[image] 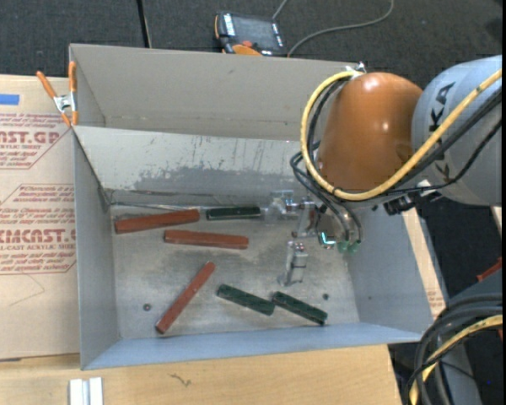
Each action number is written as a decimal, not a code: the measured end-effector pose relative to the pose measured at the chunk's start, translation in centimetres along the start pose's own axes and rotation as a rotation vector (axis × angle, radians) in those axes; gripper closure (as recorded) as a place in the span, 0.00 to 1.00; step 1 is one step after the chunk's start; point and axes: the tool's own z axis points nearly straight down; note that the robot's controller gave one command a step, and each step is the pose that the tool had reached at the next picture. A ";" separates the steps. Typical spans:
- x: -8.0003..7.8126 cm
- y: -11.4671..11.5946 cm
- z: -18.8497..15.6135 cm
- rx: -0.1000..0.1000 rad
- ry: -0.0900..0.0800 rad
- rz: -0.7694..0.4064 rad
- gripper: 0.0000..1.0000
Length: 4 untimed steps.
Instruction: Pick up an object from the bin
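Seen from above: dark, near-black floor (51,11) beyond the table's far edge. Pale wooden table (261,378), bare along its near edge, with faint scuff marks in the grain. On the floor past the far edge, a thin black pole (140,11) slanting upward, a small black-and-orange device (249,32) lying flat, and a pale cable (392,5) looping away from it. Near the table's near-left corner, a small white ribbed piece (88,388). Even, soft light throughout, without hard shadows.
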 end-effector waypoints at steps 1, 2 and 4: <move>3.2 -5.5 15.1 0.000 -0.006 0.060 0.00; 3.0 0.5 11.6 -0.004 -0.009 0.058 0.00; 3.7 0.9 14.8 -0.001 -0.006 0.333 0.00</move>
